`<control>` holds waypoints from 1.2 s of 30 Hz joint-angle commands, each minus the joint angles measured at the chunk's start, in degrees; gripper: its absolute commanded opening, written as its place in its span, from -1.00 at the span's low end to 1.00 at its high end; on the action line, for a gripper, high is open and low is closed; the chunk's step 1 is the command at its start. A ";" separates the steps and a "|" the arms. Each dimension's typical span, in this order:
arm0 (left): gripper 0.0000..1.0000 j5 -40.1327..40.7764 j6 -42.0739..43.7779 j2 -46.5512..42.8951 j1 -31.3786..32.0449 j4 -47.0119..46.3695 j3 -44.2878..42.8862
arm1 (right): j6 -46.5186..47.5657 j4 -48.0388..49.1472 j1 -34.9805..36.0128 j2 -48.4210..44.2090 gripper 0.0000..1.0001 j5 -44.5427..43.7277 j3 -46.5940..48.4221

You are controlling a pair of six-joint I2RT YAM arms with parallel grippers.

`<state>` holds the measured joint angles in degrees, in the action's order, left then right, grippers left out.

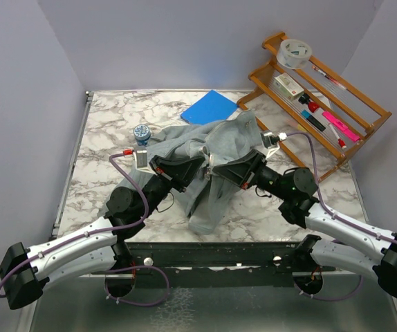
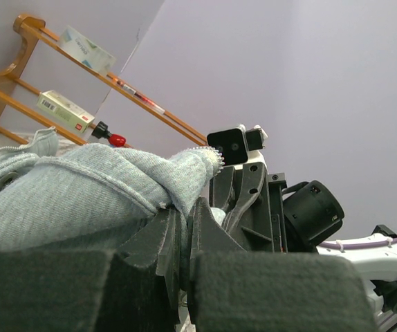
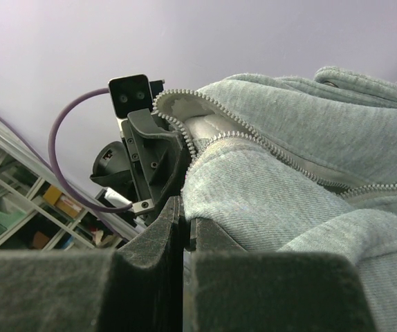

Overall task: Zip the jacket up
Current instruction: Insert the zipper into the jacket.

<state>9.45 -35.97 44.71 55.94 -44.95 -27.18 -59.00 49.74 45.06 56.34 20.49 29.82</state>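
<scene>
The light grey fleece jacket (image 1: pixel 229 142) lies crumpled in the middle of the marble table, partly lifted where both arms meet. My left gripper (image 1: pixel 197 166) comes in from the left and is shut on a fold of the jacket (image 2: pixel 67 200); cloth is pinched between its pads (image 2: pixel 183 211). My right gripper (image 1: pixel 216 166) faces it from the right, shut on the jacket's edge (image 3: pixel 288 180) right beside the open zipper teeth (image 3: pixel 254 142). The two grippers are nearly touching. A lower part of the jacket hangs toward the table's near edge. A metal zipper slider shows between the two grippers.
A flat blue pad (image 1: pixel 209 107) lies behind the jacket. A small blue-and-white jar (image 1: pixel 142 133) stands at its left. A wooden rack (image 1: pixel 337 97) with a tape roll (image 1: pixel 295 52), boxes and pens stands at the back right. Walls close off the table's sides.
</scene>
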 commanded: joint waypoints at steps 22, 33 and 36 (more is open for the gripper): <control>-1.00 -3.44 -1.61 -0.30 0.13 -6.73 0.47 | -0.06 3.77 0.46 0.97 -0.99 -2.47 1.80; -1.00 -2.55 -1.67 -0.29 0.13 -6.91 0.56 | 0.36 3.97 0.40 1.20 -0.99 -1.26 2.23; -1.00 -1.21 -1.36 -0.88 0.12 -6.91 0.50 | 0.49 4.32 0.47 1.66 -0.99 0.34 2.32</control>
<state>8.64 -37.04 44.95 55.94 -46.92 -26.44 -59.05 50.68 45.06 57.49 19.40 29.85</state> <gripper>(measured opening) 0.056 0.053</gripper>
